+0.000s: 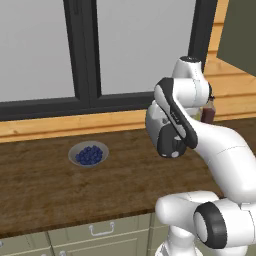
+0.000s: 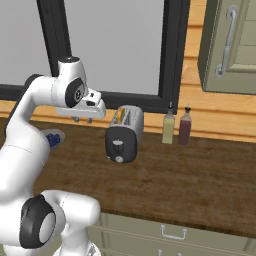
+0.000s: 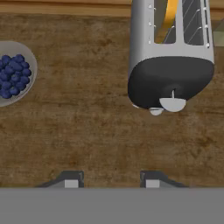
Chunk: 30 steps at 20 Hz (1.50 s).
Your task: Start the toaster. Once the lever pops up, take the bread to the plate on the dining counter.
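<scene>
The toaster (image 2: 123,133) stands on the wooden bench (image 2: 200,170) below the window, its dark end panel facing the robot, with a pale lever (image 3: 173,103) about halfway up that panel and a smaller pale knob (image 3: 155,111) just beneath it. The bread (image 3: 168,19) sits upright in the left slot as the hand view shows it, its yellow edge above the slot mouth. Two condiment bottles (image 2: 177,126) stand just beside the toaster on its right in the right base view, and a grey bowl of blueberries (image 1: 89,154) lies well apart on the other side.

The gripper (image 3: 109,179) hovers above bare bench, short of the toaster's end and offset toward the bowl side, touching nothing. Its fingertips are parted about halfway and hold nothing.

I judge the start step is not yet done, since the lever is untouched. The risks from here: the gripper is not lined up with the lever, so a straight descent would meet wood instead. The lever and knob sit close together, so a slightly low approach could push the knob. Parted fingers could also straddle the lever and slip past it.
</scene>
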Tool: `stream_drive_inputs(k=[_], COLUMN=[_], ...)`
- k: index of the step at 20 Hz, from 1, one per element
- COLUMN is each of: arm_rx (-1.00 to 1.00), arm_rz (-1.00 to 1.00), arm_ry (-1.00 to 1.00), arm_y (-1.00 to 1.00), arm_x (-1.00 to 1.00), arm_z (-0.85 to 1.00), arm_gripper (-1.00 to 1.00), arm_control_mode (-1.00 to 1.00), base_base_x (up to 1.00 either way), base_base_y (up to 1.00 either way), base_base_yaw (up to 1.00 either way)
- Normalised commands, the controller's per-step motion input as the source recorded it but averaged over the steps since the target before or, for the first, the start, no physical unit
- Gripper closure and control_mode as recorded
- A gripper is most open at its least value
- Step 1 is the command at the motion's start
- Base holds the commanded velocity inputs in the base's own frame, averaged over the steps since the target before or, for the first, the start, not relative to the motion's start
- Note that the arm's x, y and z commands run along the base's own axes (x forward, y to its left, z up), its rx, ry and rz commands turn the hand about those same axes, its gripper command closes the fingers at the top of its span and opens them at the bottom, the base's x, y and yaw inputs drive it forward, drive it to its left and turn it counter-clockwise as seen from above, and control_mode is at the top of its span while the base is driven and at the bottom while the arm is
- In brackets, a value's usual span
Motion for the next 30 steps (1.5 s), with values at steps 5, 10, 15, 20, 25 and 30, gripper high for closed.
stream_drive_inputs(k=[5, 10, 15, 20, 25, 30], arm_rx=[0.03, 0.10, 0.00, 0.00, 0.00, 0.00], arm_rz=[0.00, 0.01, 0.06, 0.05, 0.00, 0.00], arm_ry=[0.00, 0.00, 0.00, -0.01, -0.01, -0.08], arm_y=[-0.32, -0.81, -0.22, -0.24, -0.33, -0.07], arm_x=[0.06, 0.12, 0.15, 0.21, 0.31, 0.21], arm_z=[-0.04, -0.23, -0.05, -0.16, -0.28, -0.36], arm_gripper=[-1.00, -1.00, 1.00, 1.00, 1.00, 1.00], arm_control_mode=[-1.00, -1.00, -1.00, -1.00, -1.00, -1.00], base_base_x=[0.00, 0.00, 0.00, 0.00, 0.00, 0.00], base_base_y=[0.00, 0.00, 0.00, 0.00, 0.00, 0.00], base_base_yaw=[0.00, 0.00, 0.00, 0.00, 0.00, 0.00])
